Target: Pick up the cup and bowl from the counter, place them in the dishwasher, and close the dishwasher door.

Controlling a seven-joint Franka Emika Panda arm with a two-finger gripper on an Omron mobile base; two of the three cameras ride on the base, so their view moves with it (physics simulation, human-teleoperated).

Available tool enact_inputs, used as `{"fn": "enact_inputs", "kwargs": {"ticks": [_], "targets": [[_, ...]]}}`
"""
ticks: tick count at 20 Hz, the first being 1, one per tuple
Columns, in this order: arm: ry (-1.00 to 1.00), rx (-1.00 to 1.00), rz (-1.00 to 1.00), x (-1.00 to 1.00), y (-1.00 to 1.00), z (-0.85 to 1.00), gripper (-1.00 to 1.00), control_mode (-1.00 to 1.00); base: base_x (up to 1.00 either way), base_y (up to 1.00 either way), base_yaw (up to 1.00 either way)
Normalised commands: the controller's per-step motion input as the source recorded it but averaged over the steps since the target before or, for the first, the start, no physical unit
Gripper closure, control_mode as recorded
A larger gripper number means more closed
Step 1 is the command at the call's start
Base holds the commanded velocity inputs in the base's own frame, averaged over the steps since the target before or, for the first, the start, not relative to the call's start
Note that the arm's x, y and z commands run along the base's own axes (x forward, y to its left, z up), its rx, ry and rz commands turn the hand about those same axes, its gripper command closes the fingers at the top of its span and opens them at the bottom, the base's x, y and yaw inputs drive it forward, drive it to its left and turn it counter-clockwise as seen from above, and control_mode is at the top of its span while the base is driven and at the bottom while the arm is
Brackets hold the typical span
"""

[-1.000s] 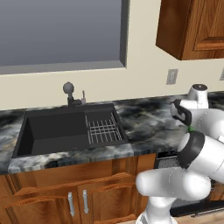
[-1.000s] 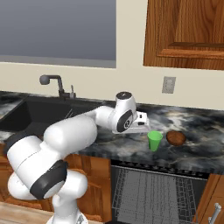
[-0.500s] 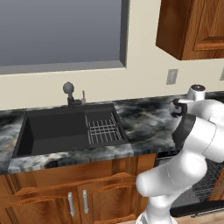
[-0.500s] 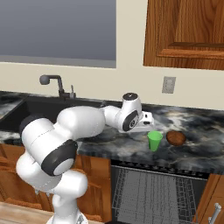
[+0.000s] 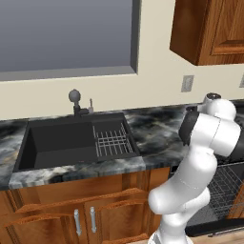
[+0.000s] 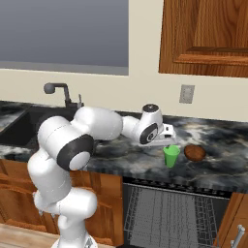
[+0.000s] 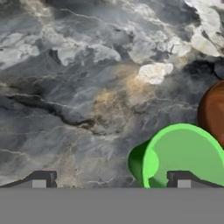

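In the left base view, the long dark marbled stone table is seen with a black sink basin sunk into it, and a small grey wire rack lies inside the sink. The white robot arm is bent over the right end of the table, and its body covers the spot where the things stand. Beside the arm, low on the right, a bit of the grey wire rack of the dark dishwasher can be seen.

In the right base view, the small bright green cone-like cup is seen standing upright on the table near its front edge. The small reddish-brown wooden bowl sits just beside it, on its right. The jaws are held just above and behind the cup, probably so that they can be lowered over it. Below the table the dishwasher is open, so its rack is ready for the things to be put in.

In the hand view, the two dark tips are seen spread wide apart with only the near edge of the cup between them. The cup lies close to the right tip, not in the middle of the gap, so it seems the hand must be shifted sideways first. The edge of the bowl is seen at the right side. Whether the right tip touches the cup's rim is hard to tell.
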Motion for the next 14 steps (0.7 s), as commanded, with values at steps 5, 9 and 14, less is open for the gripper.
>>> {"fn": "enact_inputs", "kwargs": {"ticks": [5, 9, 14], "targets": [[0.00, 0.00, 0.00, 0.20, -0.22, -0.29, -1.00, -1.00, 0.00, 0.00, 0.00], [0.00, 0.00, 0.00, 0.24, -0.25, -0.25, -1.00, -1.00, 0.00, 0.00, 0.00], [0.00, 0.00, 0.00, 0.28, -0.29, -0.20, -1.00, -1.00, 0.00, 0.00, 0.00]]}}
